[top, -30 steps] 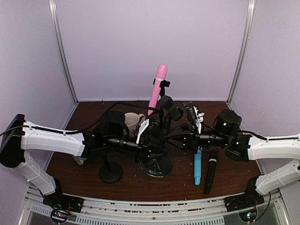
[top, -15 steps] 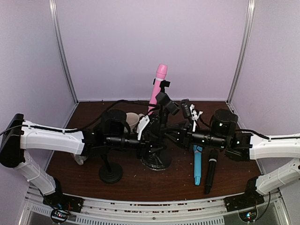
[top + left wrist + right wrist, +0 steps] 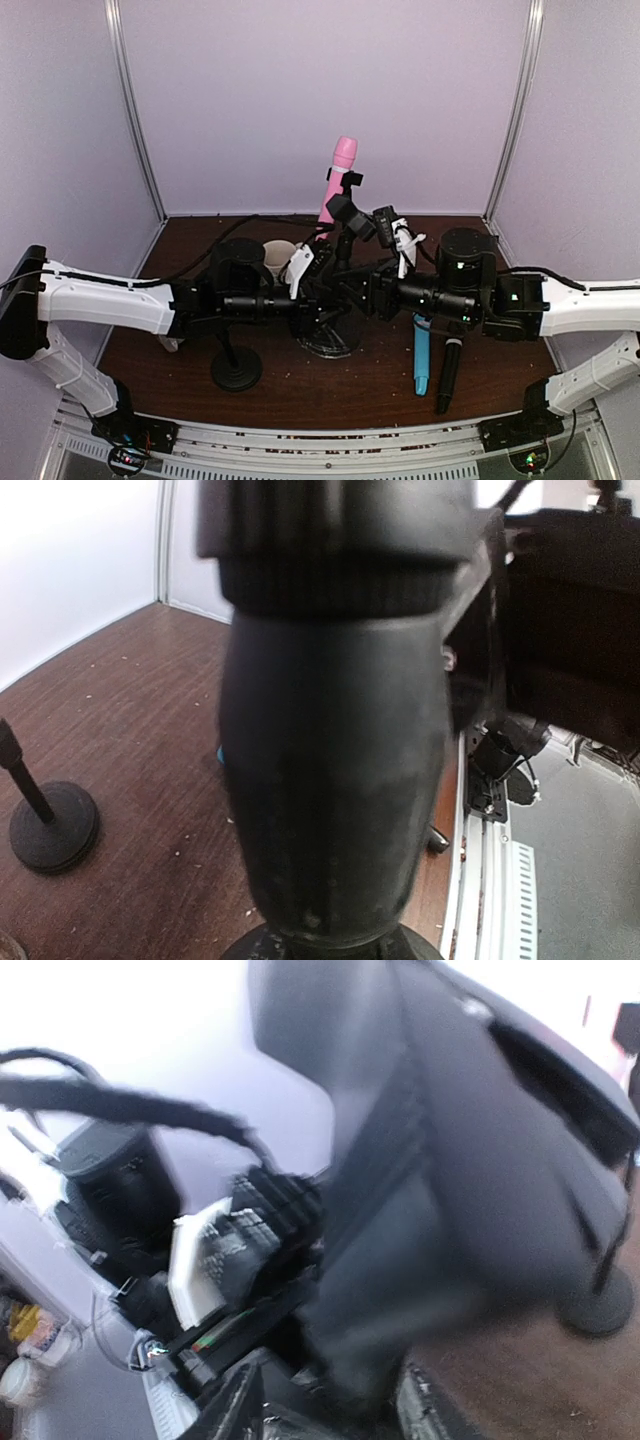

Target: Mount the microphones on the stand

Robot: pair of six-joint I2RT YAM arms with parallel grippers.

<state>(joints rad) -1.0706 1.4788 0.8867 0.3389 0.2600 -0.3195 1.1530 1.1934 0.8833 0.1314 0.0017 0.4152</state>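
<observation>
- Pink mic: clipped at top of stand, 12 o'clock, slightly tilted; same as a second ago.
- Blue mic, black mic: flat on table, side by side, 4 o'clock of stand base; not moved.
- Left gripper: clenched on stand column throughout.
- Right gripper: shifted toward 9 o'clock, now close against stand; wrist view blurred, cannot tell whether released or clenched.
- Judged: spare clip being readied; two mics outstanding.
</observation>
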